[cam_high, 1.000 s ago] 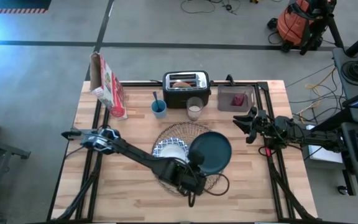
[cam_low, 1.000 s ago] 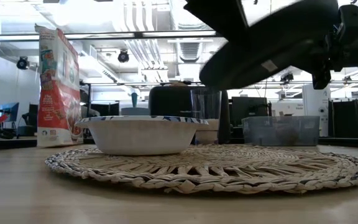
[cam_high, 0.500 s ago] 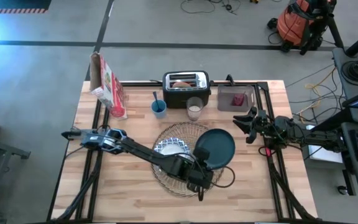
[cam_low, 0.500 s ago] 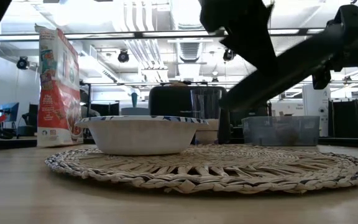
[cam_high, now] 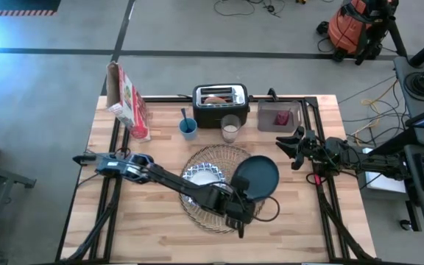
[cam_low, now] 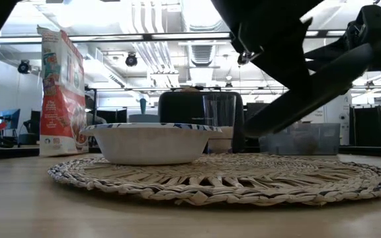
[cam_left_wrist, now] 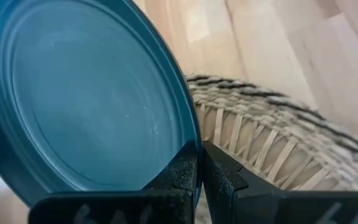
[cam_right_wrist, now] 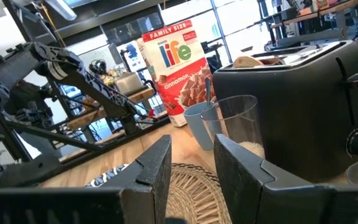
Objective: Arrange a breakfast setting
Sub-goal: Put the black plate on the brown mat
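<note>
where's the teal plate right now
In the high view the teal plate is pinched at its edge by the left gripper, tilted over the placemat's right side, beside the bowl.

Left tool [cam_left_wrist: 199, 163] pinched closed; right tool [cam_right_wrist: 192, 163] parted, idle.

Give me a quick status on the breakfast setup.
Left gripper shut on teal plate, tilted above placemat. Right gripper idle, part open, at table's right edge. Bowl on mat beside it.

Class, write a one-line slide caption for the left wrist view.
Left tool pinching the rim of the dark teal plate, held tilted above the woven straw placemat.
</note>
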`<state>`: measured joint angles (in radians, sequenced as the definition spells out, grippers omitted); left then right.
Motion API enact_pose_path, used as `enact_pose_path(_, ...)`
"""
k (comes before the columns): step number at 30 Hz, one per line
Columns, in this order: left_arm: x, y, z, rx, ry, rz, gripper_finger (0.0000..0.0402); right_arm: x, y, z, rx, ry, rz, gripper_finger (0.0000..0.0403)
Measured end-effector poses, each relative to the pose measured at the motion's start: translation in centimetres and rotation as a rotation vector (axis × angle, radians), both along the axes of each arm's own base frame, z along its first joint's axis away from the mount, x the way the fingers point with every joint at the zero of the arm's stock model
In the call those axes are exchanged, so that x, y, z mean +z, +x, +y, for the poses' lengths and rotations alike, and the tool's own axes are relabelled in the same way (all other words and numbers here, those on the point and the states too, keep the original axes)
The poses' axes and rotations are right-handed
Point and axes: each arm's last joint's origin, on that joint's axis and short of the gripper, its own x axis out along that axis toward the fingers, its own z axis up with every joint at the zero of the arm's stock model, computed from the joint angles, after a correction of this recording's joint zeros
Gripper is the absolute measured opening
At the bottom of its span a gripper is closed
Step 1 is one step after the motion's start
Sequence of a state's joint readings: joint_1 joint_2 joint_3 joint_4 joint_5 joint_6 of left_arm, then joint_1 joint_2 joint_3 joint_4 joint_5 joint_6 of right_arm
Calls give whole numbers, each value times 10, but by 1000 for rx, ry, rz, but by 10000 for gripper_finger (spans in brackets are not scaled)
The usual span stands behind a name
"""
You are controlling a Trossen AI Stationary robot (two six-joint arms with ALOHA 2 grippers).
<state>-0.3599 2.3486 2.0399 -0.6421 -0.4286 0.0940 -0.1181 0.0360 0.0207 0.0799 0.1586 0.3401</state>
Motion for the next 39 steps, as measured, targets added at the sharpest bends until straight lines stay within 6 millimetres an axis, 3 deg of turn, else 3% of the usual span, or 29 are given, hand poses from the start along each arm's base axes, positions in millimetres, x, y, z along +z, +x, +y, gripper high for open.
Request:
enact_pose_path(30,-13,-2,-1,177,-182,31,1,0,0,0,-1,0,0,112)
enact_pose_path(39,-13,-2,-2,197,-230,31,37,0,0,0,0,0,0,112)
